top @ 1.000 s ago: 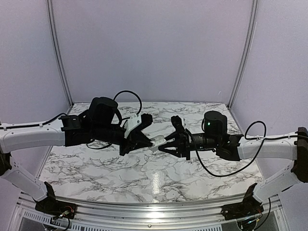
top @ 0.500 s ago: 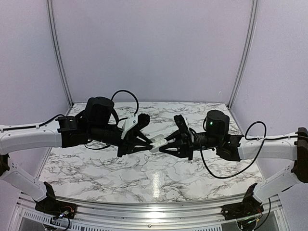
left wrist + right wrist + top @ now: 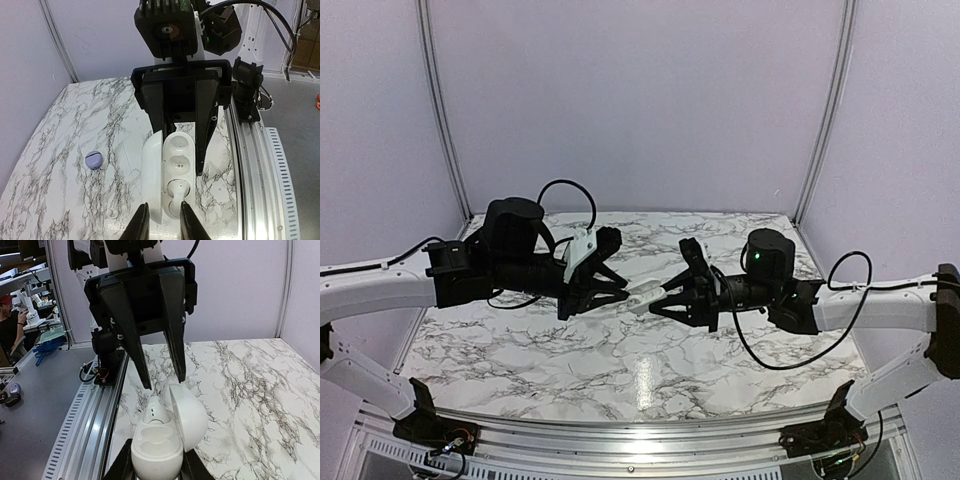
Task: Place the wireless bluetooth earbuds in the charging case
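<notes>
The white charging case (image 3: pixel 159 447) is gripped at its base by my right gripper (image 3: pixel 156 467), shut on it and holding it above the marble table (image 3: pixel 520 350). Its lid (image 3: pixel 189 421) stands open to one side. One whitish earbud (image 3: pixel 177 192) sits in a socket of the case (image 3: pixel 178 170); the other socket is bare. My left gripper (image 3: pixel 164 222) is open just clear of that earbud (image 3: pixel 157 412), its fingers apart with nothing between them. In the top view the left gripper (image 3: pixel 617 289) and right gripper (image 3: pixel 658 297) face each other over mid-table with the case (image 3: pixel 642 296) between.
A small lilac rounded object with a dark seam (image 3: pixel 93 160) lies on the table to the right. A tiny whitish bud (image 3: pixel 112 213) lies nearer. An aluminium rail (image 3: pixel 640 440) runs along the near edge. Pale walls enclose the back and sides.
My left gripper has opened and drawn back to the left, away from the case. The earbud stays in its socket. The right gripper still holds the case, almost unmoved.
</notes>
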{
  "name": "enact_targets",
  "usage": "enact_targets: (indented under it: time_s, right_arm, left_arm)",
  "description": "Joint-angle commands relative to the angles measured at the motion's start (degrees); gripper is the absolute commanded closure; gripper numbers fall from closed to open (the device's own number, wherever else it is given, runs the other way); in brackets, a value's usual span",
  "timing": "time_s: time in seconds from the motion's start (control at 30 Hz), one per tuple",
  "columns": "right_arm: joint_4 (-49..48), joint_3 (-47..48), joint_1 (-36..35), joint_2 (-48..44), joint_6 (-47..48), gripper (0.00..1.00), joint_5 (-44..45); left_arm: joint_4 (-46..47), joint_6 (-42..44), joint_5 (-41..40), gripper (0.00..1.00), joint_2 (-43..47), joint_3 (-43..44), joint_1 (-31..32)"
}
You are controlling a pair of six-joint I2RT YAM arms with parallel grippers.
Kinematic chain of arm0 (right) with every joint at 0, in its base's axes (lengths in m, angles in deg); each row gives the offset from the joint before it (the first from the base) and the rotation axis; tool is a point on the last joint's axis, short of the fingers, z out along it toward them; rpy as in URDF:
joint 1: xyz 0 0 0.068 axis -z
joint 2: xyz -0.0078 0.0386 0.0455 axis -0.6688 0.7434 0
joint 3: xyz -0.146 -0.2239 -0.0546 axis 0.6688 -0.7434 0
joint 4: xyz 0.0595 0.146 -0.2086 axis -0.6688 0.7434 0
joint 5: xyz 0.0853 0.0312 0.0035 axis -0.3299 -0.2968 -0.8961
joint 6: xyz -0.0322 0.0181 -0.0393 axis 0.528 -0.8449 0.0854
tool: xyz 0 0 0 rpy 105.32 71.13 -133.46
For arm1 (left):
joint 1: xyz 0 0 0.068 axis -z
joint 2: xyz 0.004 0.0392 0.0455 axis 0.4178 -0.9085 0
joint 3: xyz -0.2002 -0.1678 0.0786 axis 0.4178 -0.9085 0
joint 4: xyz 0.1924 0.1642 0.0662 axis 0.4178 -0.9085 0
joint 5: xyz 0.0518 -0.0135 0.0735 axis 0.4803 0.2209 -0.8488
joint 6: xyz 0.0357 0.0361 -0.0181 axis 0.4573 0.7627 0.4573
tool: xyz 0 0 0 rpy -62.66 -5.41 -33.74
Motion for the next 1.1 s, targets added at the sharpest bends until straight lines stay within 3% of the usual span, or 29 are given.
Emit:
enact_targets:
  time_s: [0.0, 0.43, 0.57, 0.7, 1.07]
  right_arm:
    - [0.2, 3.1, -0.4, 0.8, 0.8, 1.00, -0.7]
    - [0.6, 3.6, -0.4, 1.8, 0.2, 1.00, 0.6]
    - [0.8, 3.7, -0.4, 2.2, 0.1, 1.00, 0.8]
    - [1.2, 3.8, -0.4, 2.2, 0.0, 1.00, 1.5]
    - [1.7, 4.6, -0.4, 2.7, -0.6, 1.00, 2.7]
  left_arm:
    - [0.5, 0.6, -1.4, 0.79, 0.3, 0.0, -0.2]
    - [0.6, 2.1, 0.1, 0.82, 0.2, 0.3, 0.4]
    - [1.3, 2.1, -2.2, 0.72, 0.9, -0.2, 0.4]
    - [1.4, 3.3, -2.7, 0.71, 2.2, -1.3, 0.7]
    - [1.5, 6.0, -4.9, 0.79, 1.8, -2.0, 3.0]
